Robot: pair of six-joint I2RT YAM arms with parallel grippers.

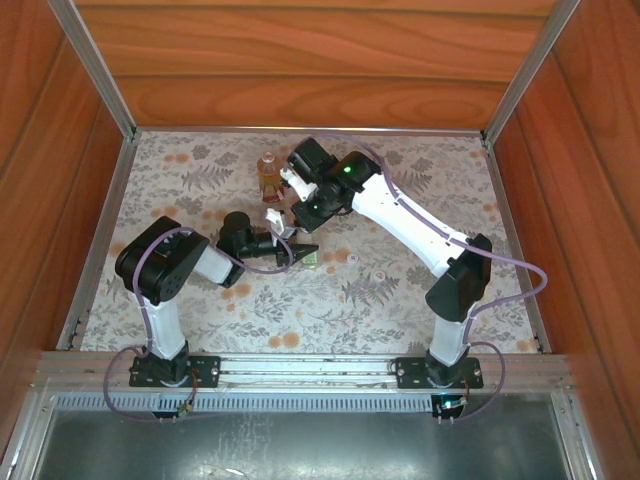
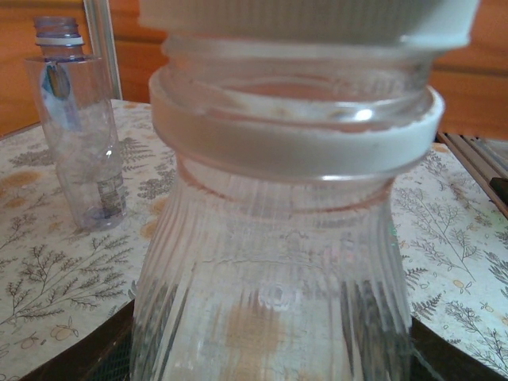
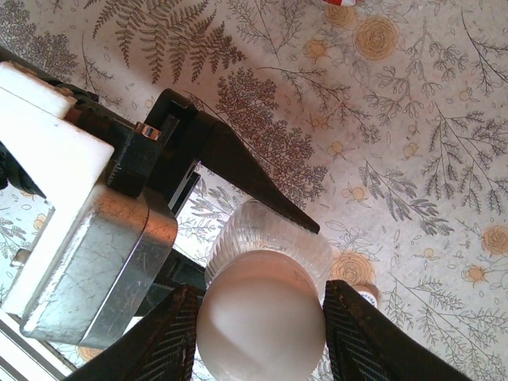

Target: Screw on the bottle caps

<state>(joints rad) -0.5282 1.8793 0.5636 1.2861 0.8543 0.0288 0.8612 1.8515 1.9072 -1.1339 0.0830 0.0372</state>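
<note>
- The left fingers (image 1: pixel 290 252) are clenched on the ribbed bottle (image 2: pixel 270 278), one finger on each side of its body, as the right wrist view shows (image 3: pixel 238 171).
- This ribbed bottle (image 3: pixel 270 230) stands upright on the desk (image 1: pixel 200 170), near the middle, between the two arms.
- A white cap (image 3: pixel 262 317) sits on top of the ribbed bottle's neck; in the left wrist view its ridged edge (image 2: pixel 309 20) lies just above the neck's white collar ring.
- The right fingers (image 3: pixel 178 333) come down from above and are clamped on the white cap, one finger touching each side of it.
- In the top view the right fingers (image 1: pixel 275 222) hang right over the left fingers' tips.
- The amber bottle (image 1: pixel 268 175) stands upright farther back on the desk, just beside the right arm's wrist and apart from the held bottle.
- The bluish bottle (image 2: pixel 75 135) stands upright on the desk in the background of the left wrist view, its threaded neck open at the top.
- A loose cap (image 1: pixel 352 258) lies flat on the desk, near the ribbed bottle on its right.
</note>
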